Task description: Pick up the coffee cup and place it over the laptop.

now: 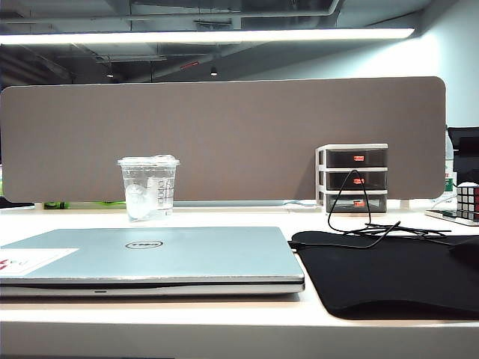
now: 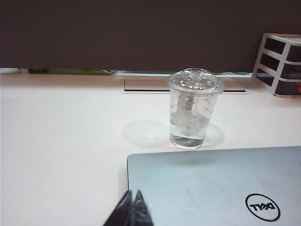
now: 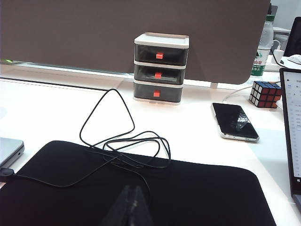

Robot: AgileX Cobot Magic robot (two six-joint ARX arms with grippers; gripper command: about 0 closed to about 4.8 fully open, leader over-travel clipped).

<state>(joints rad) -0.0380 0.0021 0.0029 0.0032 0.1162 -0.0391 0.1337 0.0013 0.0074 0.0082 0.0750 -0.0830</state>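
- Seen from the exterior view, neither arm nor pincer shows; the coffee cup stands upright on the white table, behind the laptop and apart from it, toward the brown partition.
- That laptop lies shut and flat, its round logo up and a white sticker at its near left corner.
- Right of the laptop a black mouse mat lies just beside it, with a black cable looping up in front of a small three-drawer organizer; a puzzle cube sits at the far right.
- While the left wrist view looks over the laptop's corner, the left gripper shows only as dark fingertips pressed together, pinching nothing and touching nothing.
- Beyond that gripper the coffee cup stands on the bare table just past the laptop's far edge, lid on, clear liquid or ice inside, well apart from the fingertips.
- From the right wrist view, the right gripper hangs over the black mouse mat; its two dark fingertips meet at the tips, closed on nothing.
- Ahead of it the cable lies coiled across the mat's far edge, the organizer stands by the partition, and a phone lies flat near the puzzle cube.
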